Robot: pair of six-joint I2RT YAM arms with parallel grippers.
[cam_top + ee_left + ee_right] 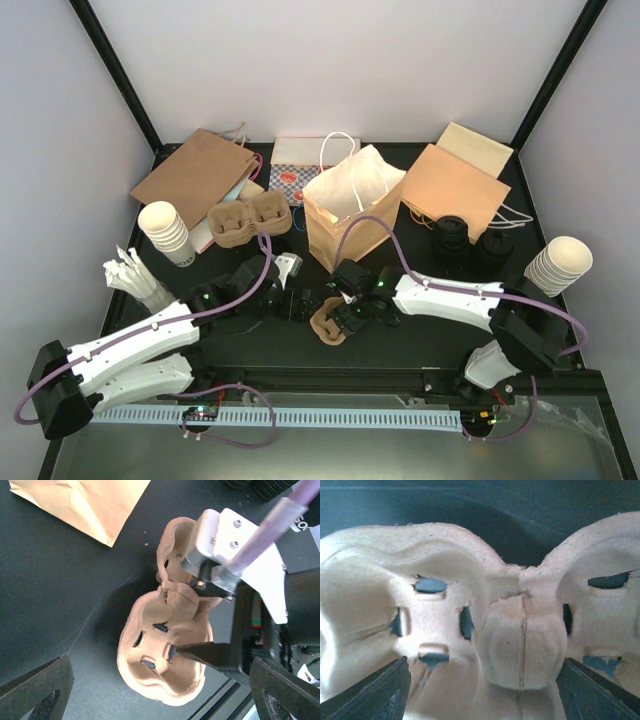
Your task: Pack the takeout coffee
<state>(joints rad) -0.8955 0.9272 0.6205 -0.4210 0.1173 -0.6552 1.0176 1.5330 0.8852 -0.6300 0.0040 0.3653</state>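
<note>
Right gripper [484, 662] spread, straddling empty pulp carrier [328, 328] near desk [420, 345] front edge; left gripper [160, 680] spread, holding nothing. Takeout coffee cups [452, 233] unpacked by the open bag [345, 215]; looks like early stage.

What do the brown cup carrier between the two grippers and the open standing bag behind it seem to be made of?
The cup carrier looks like moulded paper pulp: matt, fibrous, with rough edges at its slots. The open bag seems to be kraft paper: matt tan, creased.

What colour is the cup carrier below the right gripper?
Pale brown; the cup carrier shows best in the left wrist view.
</note>
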